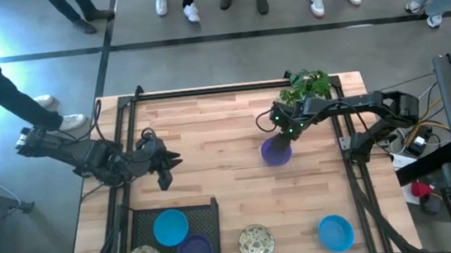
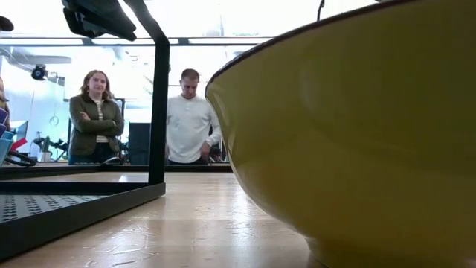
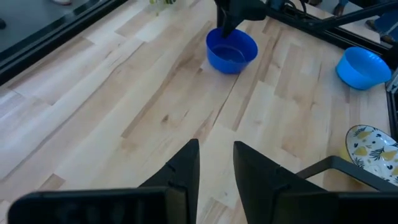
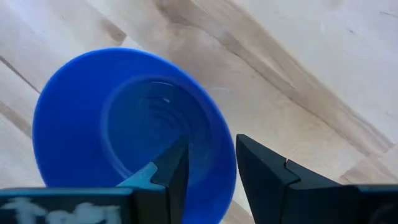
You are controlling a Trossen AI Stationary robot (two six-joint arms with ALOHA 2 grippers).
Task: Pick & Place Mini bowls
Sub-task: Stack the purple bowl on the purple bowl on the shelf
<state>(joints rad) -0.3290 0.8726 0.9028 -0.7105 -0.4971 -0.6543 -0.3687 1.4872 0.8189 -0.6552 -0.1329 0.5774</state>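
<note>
The right hand (image 4: 208,165) has its part-open fingers around the rim of a purple-blue mini bowl (image 1: 275,151) mid-counter (image 1: 210,136), while the left hand (image 3: 214,163) is hovering part-open and empty at left.

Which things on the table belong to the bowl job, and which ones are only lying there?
Job things:
- purple bowl, its rim between the right gripper fingers
- light blue bowl
- speckled bowl
- three bowls on the black tray
- left gripper, waiting empty

Only lying there:
- green plant
</note>
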